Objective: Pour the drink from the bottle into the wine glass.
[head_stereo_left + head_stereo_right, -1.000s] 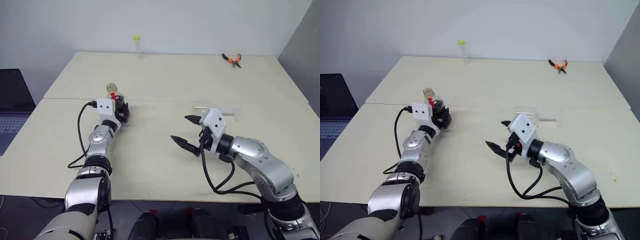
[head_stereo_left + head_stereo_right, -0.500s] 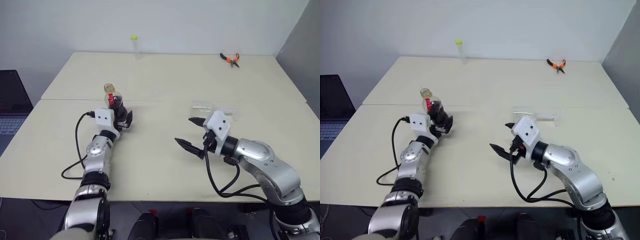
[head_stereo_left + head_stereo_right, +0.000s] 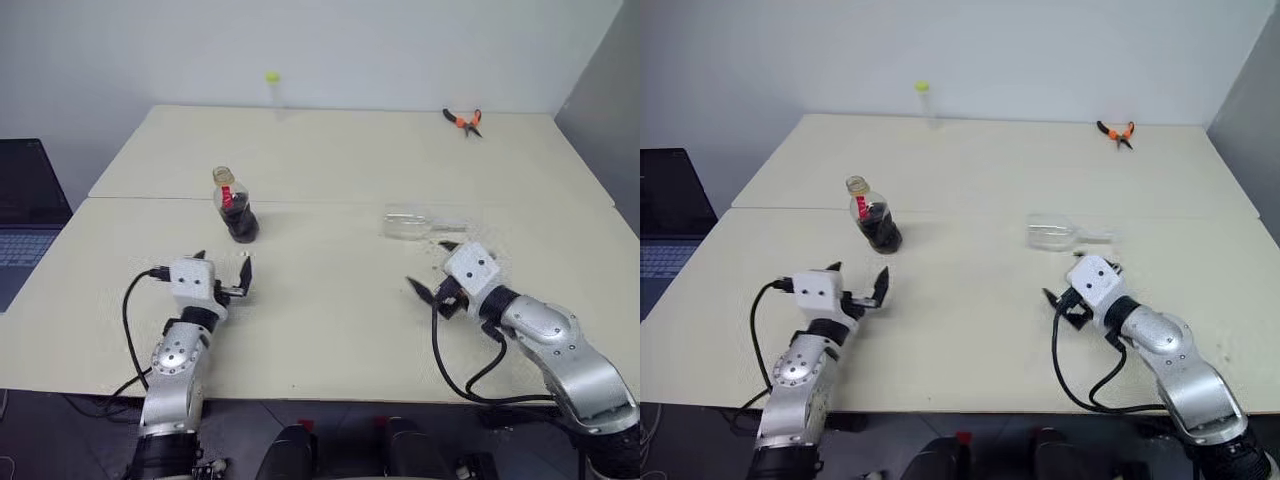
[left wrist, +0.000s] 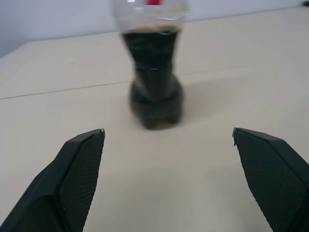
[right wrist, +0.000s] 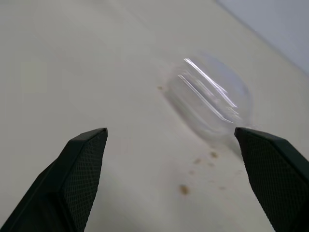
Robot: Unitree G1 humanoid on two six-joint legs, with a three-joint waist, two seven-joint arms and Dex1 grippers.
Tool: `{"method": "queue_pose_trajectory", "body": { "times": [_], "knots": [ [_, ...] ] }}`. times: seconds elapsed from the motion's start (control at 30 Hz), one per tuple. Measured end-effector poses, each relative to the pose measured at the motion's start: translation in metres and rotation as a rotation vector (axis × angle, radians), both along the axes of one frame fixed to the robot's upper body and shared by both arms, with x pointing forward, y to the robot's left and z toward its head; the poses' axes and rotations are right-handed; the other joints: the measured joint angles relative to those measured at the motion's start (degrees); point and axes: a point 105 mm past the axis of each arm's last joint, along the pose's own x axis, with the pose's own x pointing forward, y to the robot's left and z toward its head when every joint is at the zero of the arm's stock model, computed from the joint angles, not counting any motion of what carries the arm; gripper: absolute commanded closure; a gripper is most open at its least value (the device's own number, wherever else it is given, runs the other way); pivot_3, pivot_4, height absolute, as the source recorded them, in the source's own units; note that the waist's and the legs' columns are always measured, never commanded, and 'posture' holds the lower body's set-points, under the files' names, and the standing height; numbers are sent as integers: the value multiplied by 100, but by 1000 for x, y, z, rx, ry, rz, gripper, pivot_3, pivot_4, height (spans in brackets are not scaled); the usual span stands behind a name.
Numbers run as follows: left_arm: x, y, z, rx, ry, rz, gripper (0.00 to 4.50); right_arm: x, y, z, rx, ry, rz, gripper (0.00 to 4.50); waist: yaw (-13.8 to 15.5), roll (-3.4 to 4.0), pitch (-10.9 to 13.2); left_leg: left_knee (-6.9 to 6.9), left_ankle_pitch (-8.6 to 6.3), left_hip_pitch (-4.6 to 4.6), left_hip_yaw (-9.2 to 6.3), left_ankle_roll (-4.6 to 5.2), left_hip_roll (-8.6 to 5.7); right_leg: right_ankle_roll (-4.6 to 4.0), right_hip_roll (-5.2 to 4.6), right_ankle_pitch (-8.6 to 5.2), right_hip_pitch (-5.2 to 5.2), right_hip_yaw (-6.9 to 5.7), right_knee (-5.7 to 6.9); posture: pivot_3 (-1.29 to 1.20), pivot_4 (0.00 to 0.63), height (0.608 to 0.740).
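Backed off since before, the left gripper stands released at the bottle's six o'clock; right gripper, released, faces the toppled wine glass.

No words, numbers or signs can be read here. The bottle has a red label around its neck, but any letters on it are too small and blurry to make out.
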Motion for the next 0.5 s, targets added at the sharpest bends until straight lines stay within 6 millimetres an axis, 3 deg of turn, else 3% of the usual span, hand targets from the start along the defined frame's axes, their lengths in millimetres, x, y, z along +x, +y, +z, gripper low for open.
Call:
{"method": "queue_pose_trajectory", "body": {
  "times": [0.17, 0.27, 0.5],
  "knots": [
    [-3, -53, 19, 17, -4, -352, 15, 27, -17, -7, -373, -200, -108, 0, -22, 1, 0, -1, 4, 0, 12, -8, 1, 0, 6, 0, -3, 7, -1, 0, 150, 740],
    [-2, -61, 38, 39, -21, -469, 15, 41, -19, -4, -498, -290, -139, 0, -54, 2, -1, -6, 4, 3, 14, -8, 6, -1, 8, 0, -3, 10, -1, 0, 150, 740],
    [-5, -73, 51, 81, 40, -693, 15, 72, -32, -13, -748, -372, -217, 0, -69, 4, 0, -6, 4, 3, 19, -8, 2, -2, 10, 0, -3, 13, -5, 0, 150, 740]
  ]
}}
